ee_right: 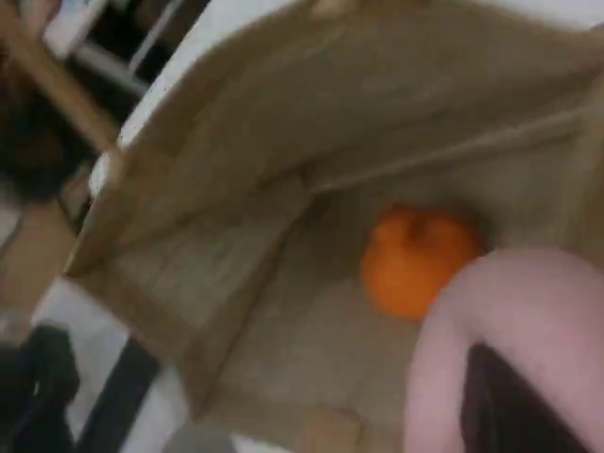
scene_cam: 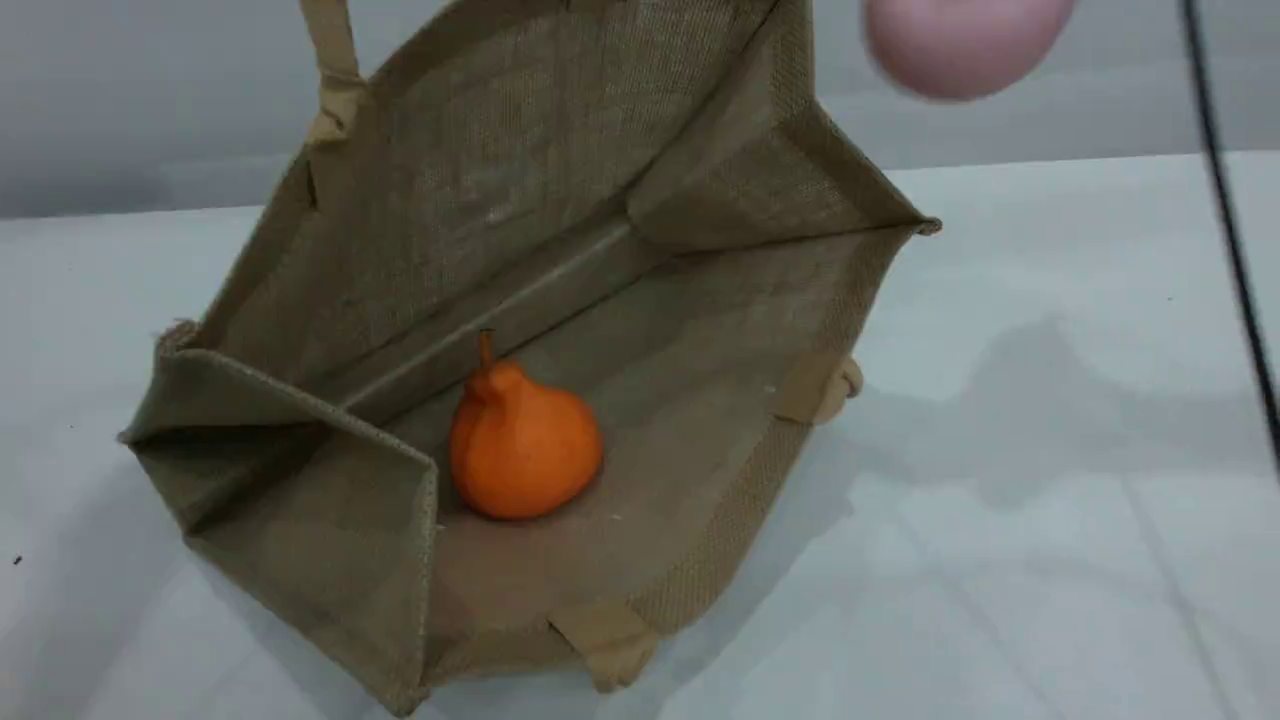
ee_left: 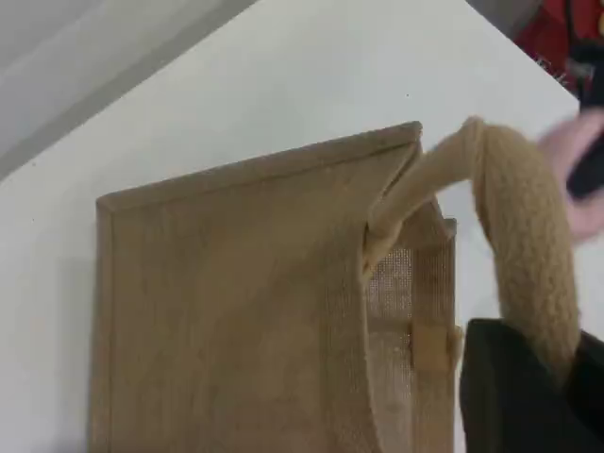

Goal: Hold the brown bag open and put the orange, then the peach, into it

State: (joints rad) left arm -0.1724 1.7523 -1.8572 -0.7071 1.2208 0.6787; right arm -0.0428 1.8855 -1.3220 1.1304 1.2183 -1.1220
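peach (ee_right: 514, 349): pale pink, matte | orange (scene_cam: 522, 447): inside brown bag (scene_cam: 520, 180)

Orange (scene_cam: 525, 450) inside gaping brown bag (scene_cam: 520, 180); pink peach (scene_cam: 960, 40) aloft.

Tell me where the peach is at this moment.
The peach is in the air at the scene view's top right, held by the right gripper, above the brown bag containing the orange.

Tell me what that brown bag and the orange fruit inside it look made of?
The brown bag looks like coarse woven jute: an open weave shows, with a matte finish. The orange looks like moulded plastic or foam, smooth and matte; which one, I cannot tell.
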